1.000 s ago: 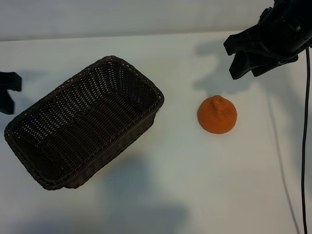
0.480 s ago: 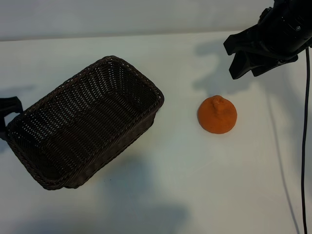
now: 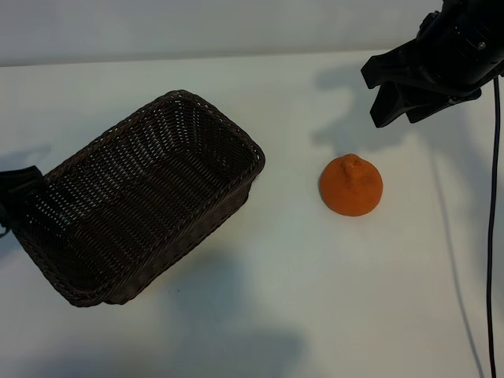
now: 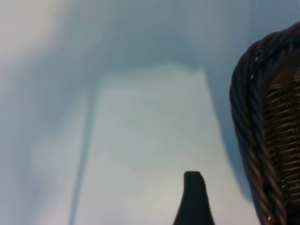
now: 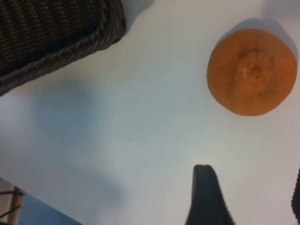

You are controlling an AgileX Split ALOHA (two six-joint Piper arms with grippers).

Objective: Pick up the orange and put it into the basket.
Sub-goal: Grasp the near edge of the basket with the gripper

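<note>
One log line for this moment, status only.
orange: on table, right of basket | right claw: open, above orange, empty | left claw: open, at basket's left end, empty

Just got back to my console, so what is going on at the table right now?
Nothing is gripped yet. The round, bumpy orange fruit sits alone on the white table, to the right of the large dark brown woven wicker basket, which has nothing in it. The right gripper hangs open above and behind the orange, not touching it. The left gripper is open at the basket's left end, by the rim; whether it touches the wicker cannot be told.
</note>
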